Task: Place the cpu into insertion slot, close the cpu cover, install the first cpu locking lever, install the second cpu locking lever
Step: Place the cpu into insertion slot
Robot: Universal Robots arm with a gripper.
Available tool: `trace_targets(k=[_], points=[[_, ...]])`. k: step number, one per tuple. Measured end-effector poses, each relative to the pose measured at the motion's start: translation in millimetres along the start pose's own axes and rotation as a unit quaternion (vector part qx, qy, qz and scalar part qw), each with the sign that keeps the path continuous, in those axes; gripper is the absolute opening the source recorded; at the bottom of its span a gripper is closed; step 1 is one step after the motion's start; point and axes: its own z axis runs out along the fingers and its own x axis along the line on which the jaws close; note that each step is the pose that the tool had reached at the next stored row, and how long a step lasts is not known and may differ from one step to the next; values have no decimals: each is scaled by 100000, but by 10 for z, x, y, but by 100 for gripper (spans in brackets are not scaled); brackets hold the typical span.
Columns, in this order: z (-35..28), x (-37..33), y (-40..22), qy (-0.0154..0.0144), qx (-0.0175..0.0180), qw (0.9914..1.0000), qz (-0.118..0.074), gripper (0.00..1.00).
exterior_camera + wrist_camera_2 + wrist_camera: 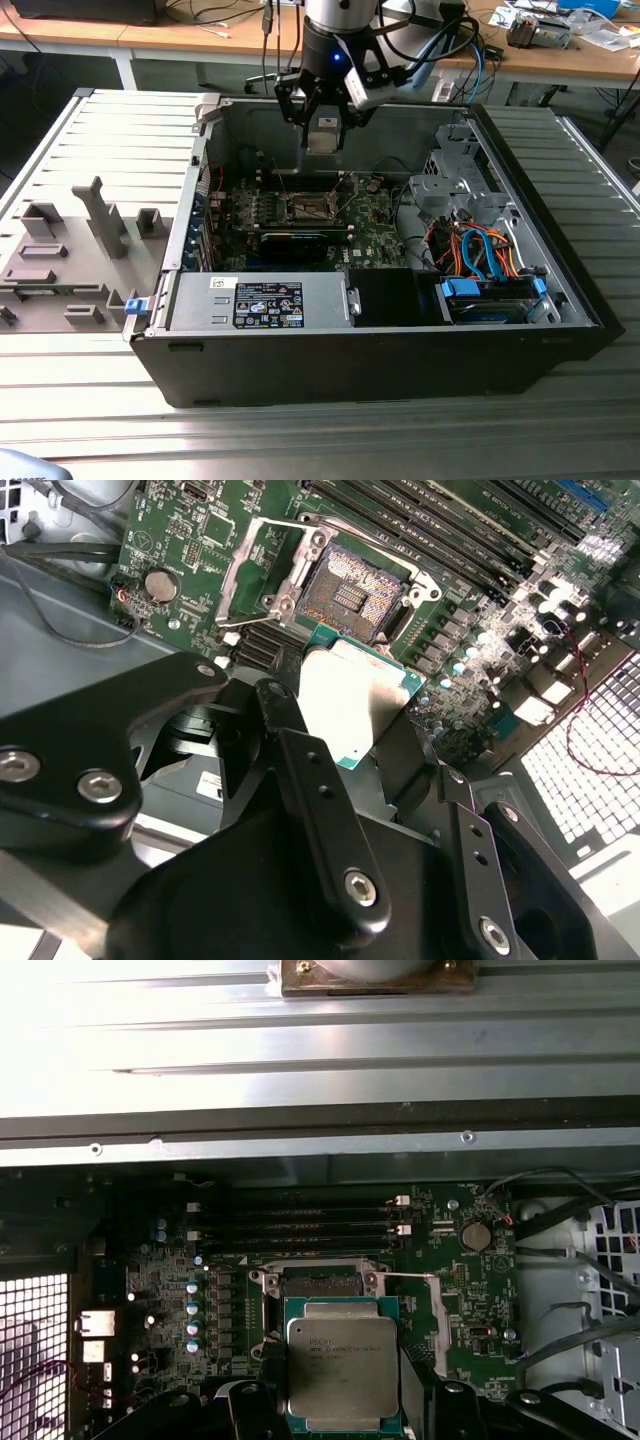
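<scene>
Above the open computer case (350, 370), close to its back wall, I have my hand (325, 128) pinching the cpu (323, 136) by two opposite edges. It is flat, metal top up, and clear of the green board (470, 1300). In the first wrist view the insertion slot (322, 1282) lies bare just past the chip. In the second wrist view the cpu cover (238, 575) stands swung open beside the socket.
</scene>
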Motion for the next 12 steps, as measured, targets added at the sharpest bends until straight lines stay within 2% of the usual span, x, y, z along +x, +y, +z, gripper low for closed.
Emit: trace_targets(k=[2,4,8,10,12], points=[[4,2,0,-1,2,100000,1,54],[44,15,-4,0,4,100000,-2,54],[50,15,-5,-2,2,100000,-1,54],[80,23,-8,0,3,100000,3,54],[83,24,-8,-1,2,100000,-1,54]])
